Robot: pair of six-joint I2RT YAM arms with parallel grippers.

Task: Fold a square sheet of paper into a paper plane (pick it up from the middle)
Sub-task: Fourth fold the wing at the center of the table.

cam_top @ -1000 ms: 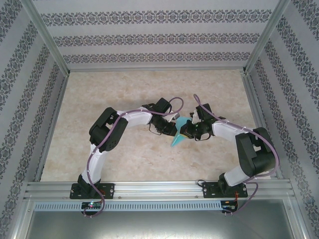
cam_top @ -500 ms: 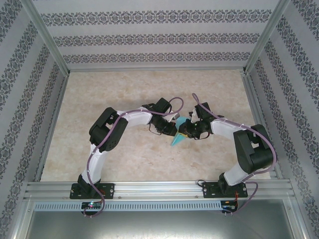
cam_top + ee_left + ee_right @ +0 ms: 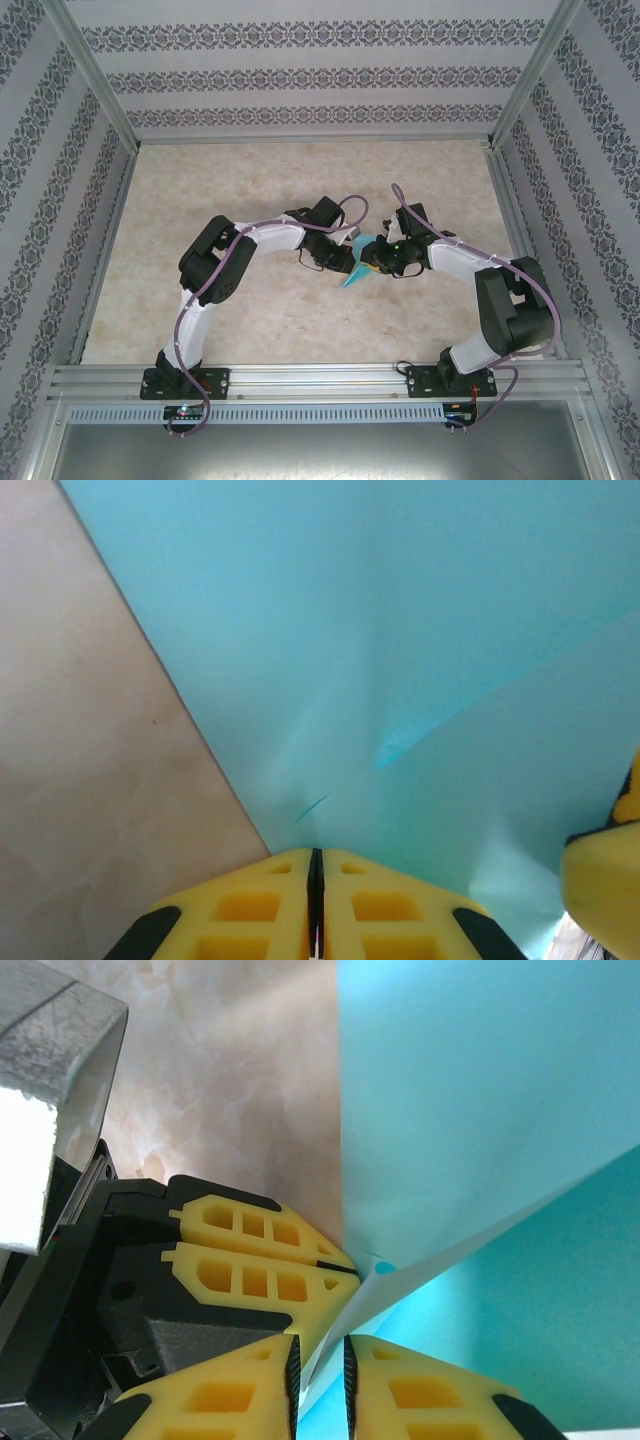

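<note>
The turquoise sheet of paper (image 3: 352,276) is folded into a pointed shape and hangs between the two grippers at the table's middle, tip toward the near side. My left gripper (image 3: 348,258) is shut on it; in the left wrist view its jaws (image 3: 315,865) are pressed together at the paper's (image 3: 400,630) edge. My right gripper (image 3: 373,262) faces it from the right. In the right wrist view its jaws (image 3: 320,1370) stand slightly apart, with a fold of the paper (image 3: 480,1110) running loose through the gap. The left gripper's fingers (image 3: 270,1250) are beside them.
The marbled beige table (image 3: 250,180) lies all round the arms. Metal frame rails (image 3: 300,375) run along the near edge, and patterned walls close in the sides and back. A yellow fingertip of the right gripper (image 3: 610,880) sits at the right edge of the left wrist view.
The right gripper's jaws have parted a little and let go their pinch on the paper. The right arm shifted slightly and the paper's tip rose a bit. The left arm kept still.
</note>
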